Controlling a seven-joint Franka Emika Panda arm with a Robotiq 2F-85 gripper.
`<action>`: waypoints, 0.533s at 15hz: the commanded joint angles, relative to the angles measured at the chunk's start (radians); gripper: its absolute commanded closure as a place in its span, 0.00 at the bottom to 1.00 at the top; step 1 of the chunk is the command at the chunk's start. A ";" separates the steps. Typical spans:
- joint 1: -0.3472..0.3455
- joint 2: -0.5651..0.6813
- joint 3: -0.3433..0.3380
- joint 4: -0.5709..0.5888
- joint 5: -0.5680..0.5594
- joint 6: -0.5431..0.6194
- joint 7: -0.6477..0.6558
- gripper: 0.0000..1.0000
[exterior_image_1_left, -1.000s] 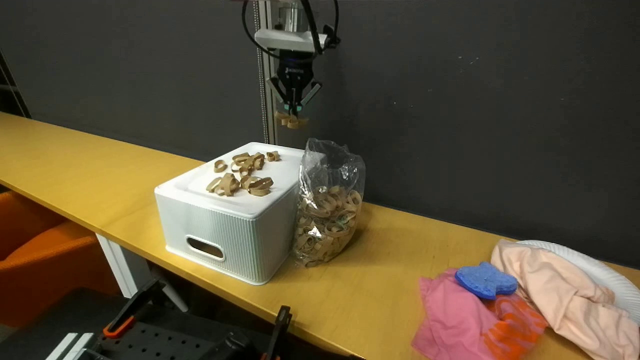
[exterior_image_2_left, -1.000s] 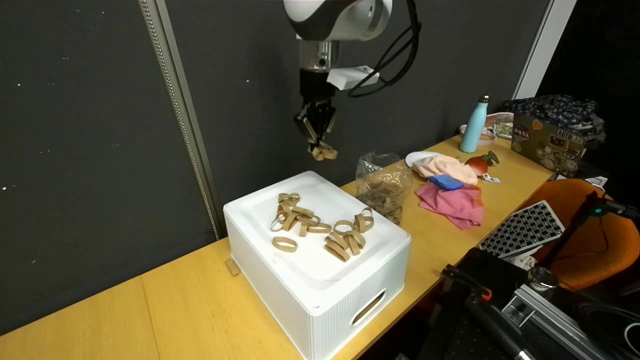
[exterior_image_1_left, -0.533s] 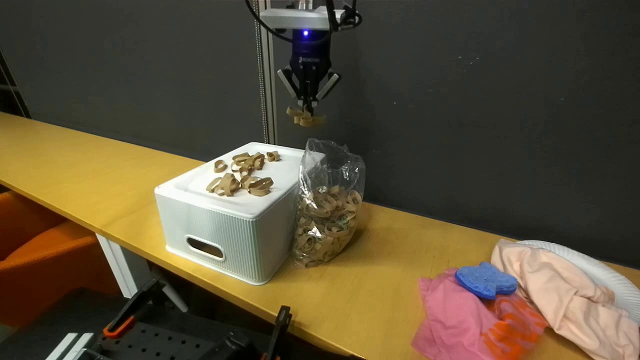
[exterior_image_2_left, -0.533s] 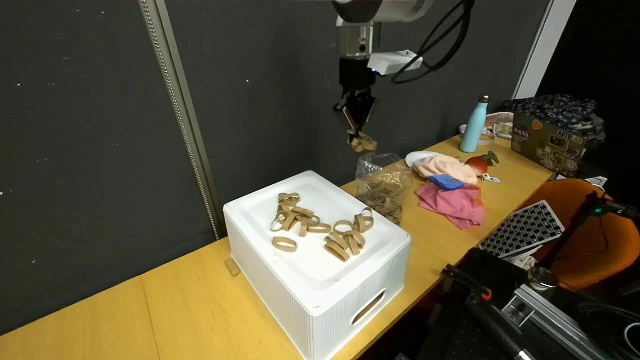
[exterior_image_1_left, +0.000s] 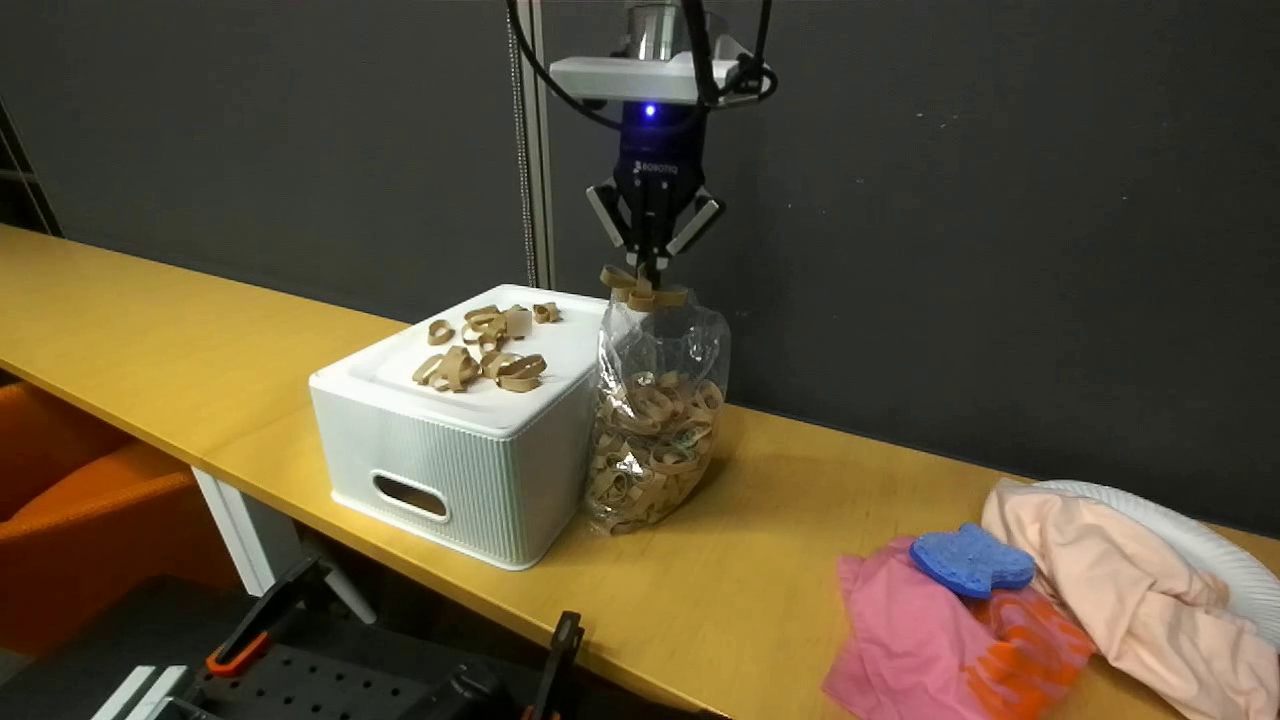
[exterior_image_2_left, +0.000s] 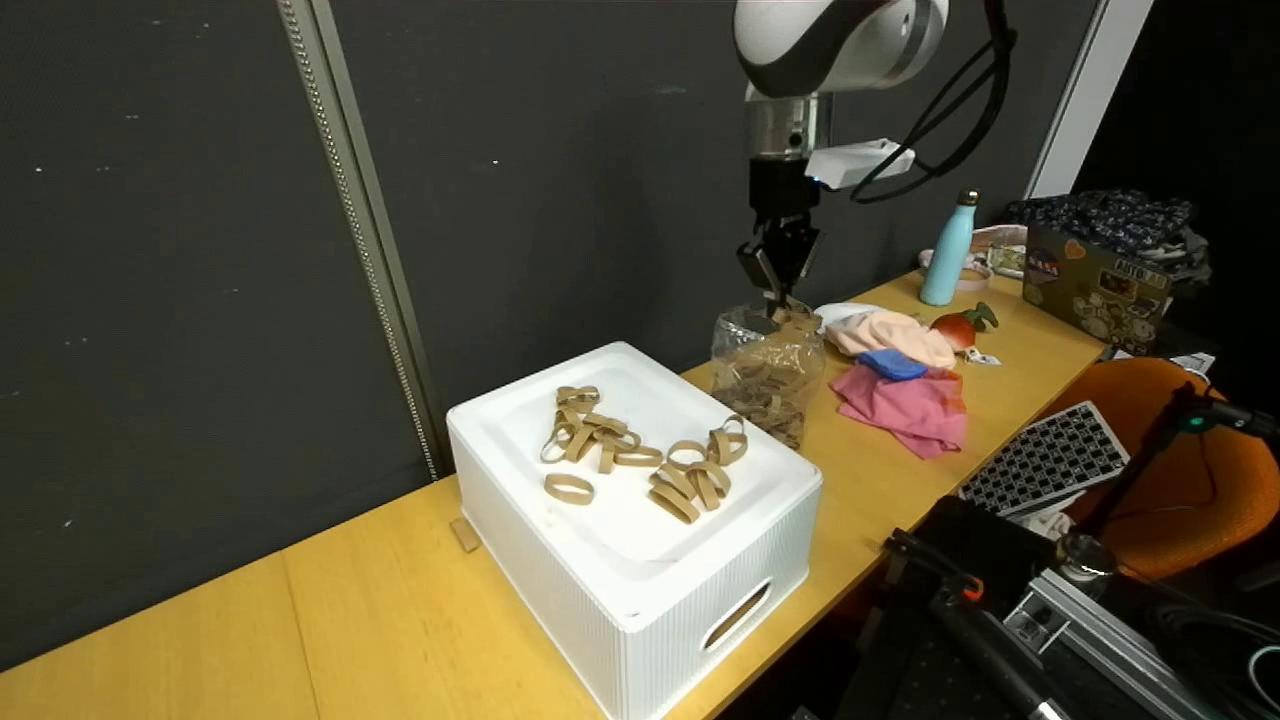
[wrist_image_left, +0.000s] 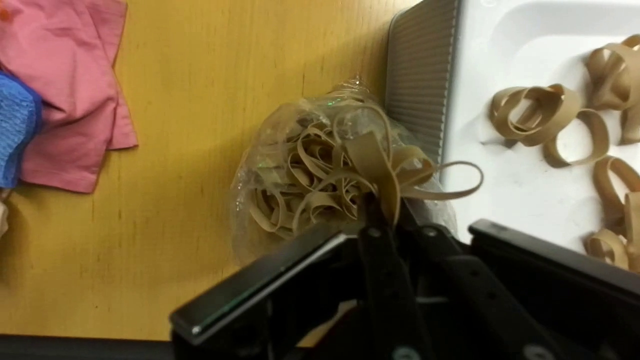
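Observation:
My gripper (exterior_image_1_left: 648, 268) is shut on a small bunch of tan rubber bands (exterior_image_1_left: 643, 298), which stick out around the fingertips. The gripper also shows in an exterior view (exterior_image_2_left: 778, 300) and in the wrist view (wrist_image_left: 387, 210). The held bands (wrist_image_left: 372, 157) are at the open mouth of a clear plastic bag (exterior_image_1_left: 700, 335). Whether they touch its rim I cannot tell. The bag (exterior_image_2_left: 740, 335) stands upright on the table, partly full of similar bands. It leans close beside an upturned white ribbed box (exterior_image_1_left: 380, 430). Several loose bands (exterior_image_2_left: 685, 480) lie in clusters on the box's top.
A pink cloth (exterior_image_1_left: 905, 625), a blue sponge (exterior_image_1_left: 970, 560), a peach cloth (exterior_image_1_left: 1130, 570) and a white plate (exterior_image_1_left: 1200, 530) lie along the table. A light blue bottle (exterior_image_2_left: 948, 250) and a stickered box (exterior_image_2_left: 1090, 285) stand farther along. A dark partition (exterior_image_2_left: 560, 200) runs behind the table.
My gripper has moved sideways from above the white box to above the bag, then lowered to the bag's mouth, still holding the bands. The box, bag and loose bands stay put.

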 joint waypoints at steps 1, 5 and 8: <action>-0.002 0.023 0.005 -0.005 0.014 0.057 0.002 0.98; -0.001 0.042 0.016 -0.002 0.024 0.158 -0.004 0.98; 0.002 0.046 0.018 -0.018 0.014 0.191 -0.001 0.98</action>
